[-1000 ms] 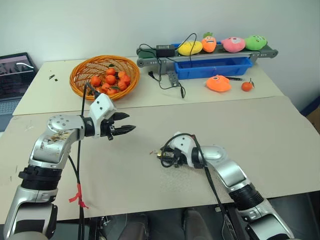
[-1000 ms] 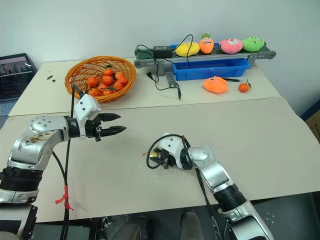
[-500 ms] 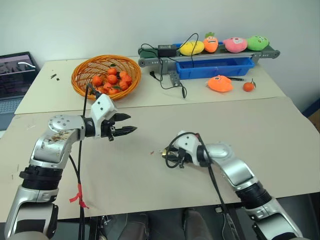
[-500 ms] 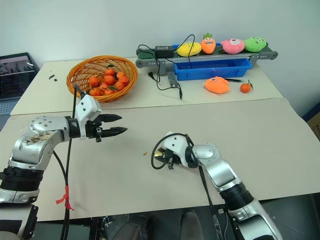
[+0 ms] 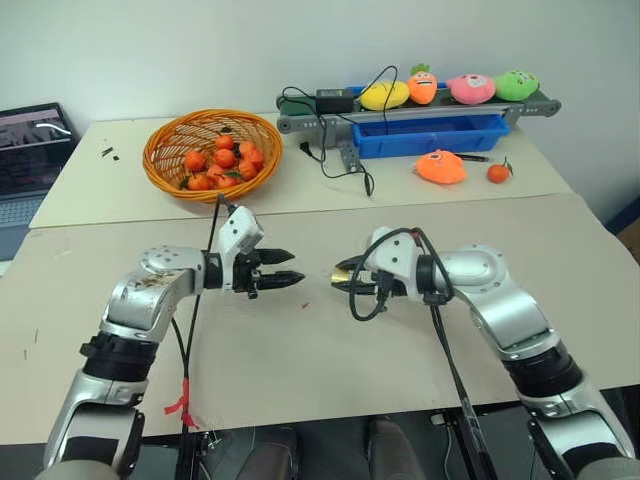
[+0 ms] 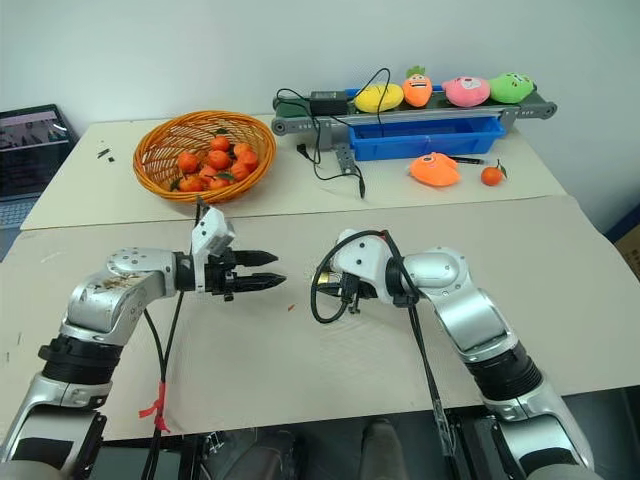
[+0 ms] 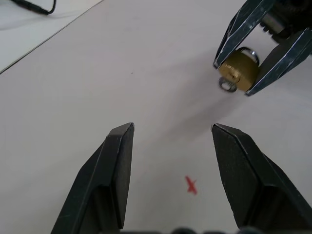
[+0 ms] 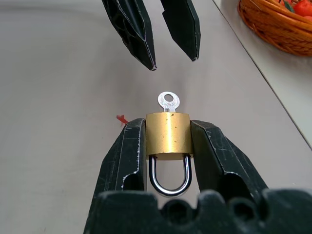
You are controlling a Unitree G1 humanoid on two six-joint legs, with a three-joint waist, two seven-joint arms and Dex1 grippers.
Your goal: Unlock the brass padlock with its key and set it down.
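A pale beige counter (image 5: 300, 370) fills the foreground, and a second counter (image 5: 110, 190) of the same colour butts against its far edge along a visible seam. Behind both rises a plain, evenly lit white wall (image 5: 200, 50). At the left edge an open laptop (image 5: 25, 150) sits on a lower surface, and a strip of dark floor (image 5: 625, 225) shows at the far right.
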